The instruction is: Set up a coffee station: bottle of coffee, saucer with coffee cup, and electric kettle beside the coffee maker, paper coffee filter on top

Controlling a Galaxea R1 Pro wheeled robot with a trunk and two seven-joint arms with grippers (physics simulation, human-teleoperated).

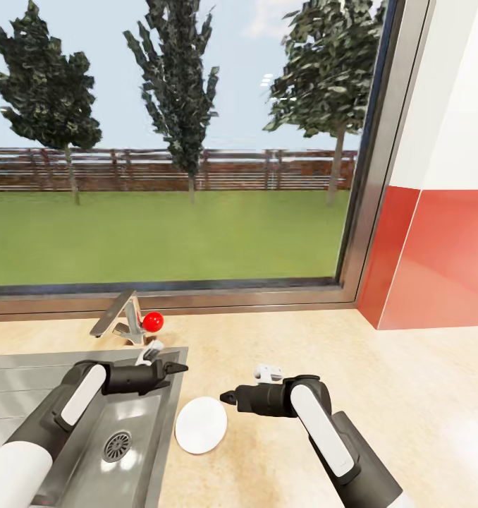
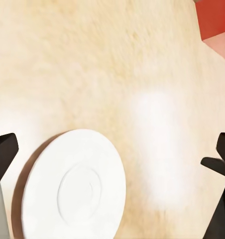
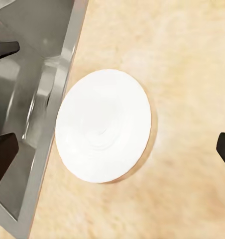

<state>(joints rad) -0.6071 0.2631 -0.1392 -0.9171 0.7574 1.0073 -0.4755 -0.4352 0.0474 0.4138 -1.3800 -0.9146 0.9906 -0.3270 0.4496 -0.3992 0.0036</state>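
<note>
Saucer step, by the look of things: saucer (image 1: 201,425) flat on the beige surface (image 1: 401,381), just beside the rim of the steel sink (image 1: 170,416), near the front edge and between the two arms. Nothing resting on it, so presumably to be carried to its place by the coffee maker before taking the cup. Left gripper (image 1: 177,367) poised over the sink's back right corner, pointing toward the saucer from one side; wide open in the left wrist view, dark fingers (image 2: 2,152) far apart at the edges, saucer and bare surface between them, nothing held and nothing touched. Right gripper (image 1: 225,397) close to the saucer's far side, also apart from it; spread in the right wrist view, fingers (image 3: 3,159) at the margins, saucer centred below, empty. Next move, as a guess: lowering one gripper to the saucer's rim and closing across the thin edge. Awkward grasp likely, with a low flat plate tight against the surface and little for a finger to get under; possibly easier from the sink side, given the drop at the rim there. Care needed not to push the plate into the basin while closing.
</note>
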